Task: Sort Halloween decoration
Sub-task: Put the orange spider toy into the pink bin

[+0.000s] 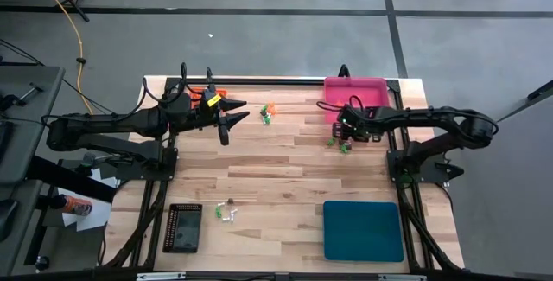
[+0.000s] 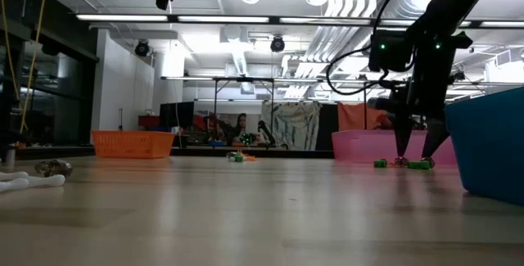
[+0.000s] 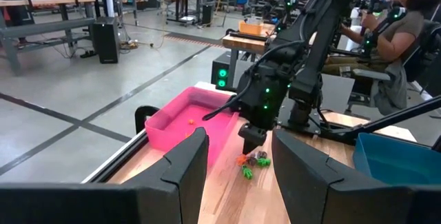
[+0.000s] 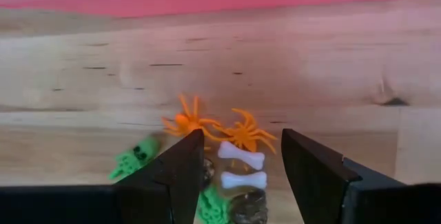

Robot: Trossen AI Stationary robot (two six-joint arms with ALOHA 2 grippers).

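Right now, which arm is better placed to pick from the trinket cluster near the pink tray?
Right. The right gripper hangs with open jaws directly over the trinket cluster; the left gripper hovers farther away.

The wooden counter (image 1: 276, 164) carries 4 trays: orange (image 1: 210, 92), pink (image 1: 355, 90), teal (image 1: 363, 230), black (image 1: 182, 227); small trinket clusters lie near the pink tray (image 1: 341, 141), mid-back (image 1: 269, 114), and beside the black tray (image 1: 225, 211).

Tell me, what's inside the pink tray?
Inside the pink tray, one tiny orange speck shows. Its near wall and the right arm hide the rest.
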